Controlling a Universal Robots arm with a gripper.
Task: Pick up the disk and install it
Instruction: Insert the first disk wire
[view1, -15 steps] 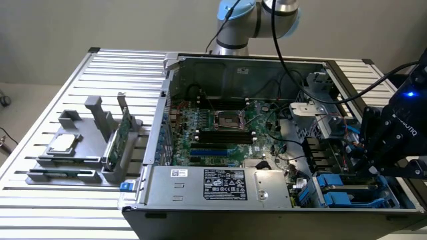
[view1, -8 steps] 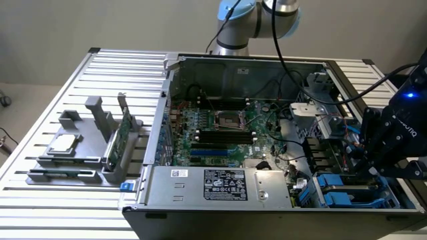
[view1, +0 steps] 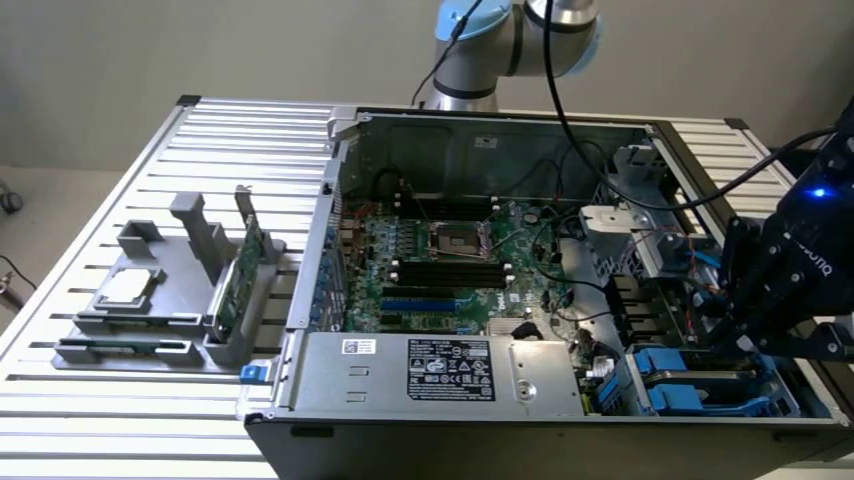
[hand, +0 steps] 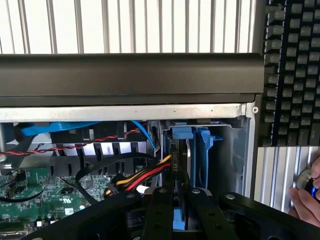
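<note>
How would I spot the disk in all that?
Find the open computer case on the slatted table. In its near corner on the exterior view's right, beside the power supply, sits the disk. Its bright blue frame marks it out.

Plain beige-grey wall (view1: 200, 50) behind, evenly lit. Ribbed silver aluminium-slat counter (view1: 227, 140) spans the foreground, its slats running lengthwise. Strip of pale floor (view1: 54, 200) at the exterior view's left, beside the counter's edge.
</note>
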